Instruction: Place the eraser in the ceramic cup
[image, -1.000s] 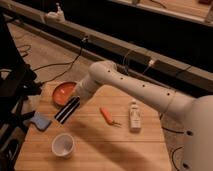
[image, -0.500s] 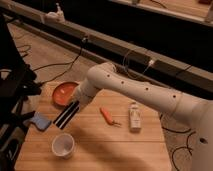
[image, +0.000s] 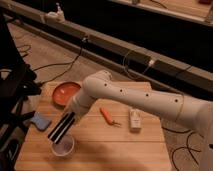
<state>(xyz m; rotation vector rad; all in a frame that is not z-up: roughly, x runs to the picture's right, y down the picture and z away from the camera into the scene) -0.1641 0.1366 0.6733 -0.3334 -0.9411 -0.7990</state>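
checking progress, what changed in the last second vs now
The gripper, holding the eraser, moved toward the ceramic cup; the eraser's lower end now hangs at the cup's rim. Orange plate, blue sponge, carrot-like piece and small white bottle stayed put.

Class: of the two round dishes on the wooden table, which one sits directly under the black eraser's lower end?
The ceramic cup, small and white, near the table's front edge. The eraser held by the tool hangs just above its mouth. The orange plate lies farther back, flat.
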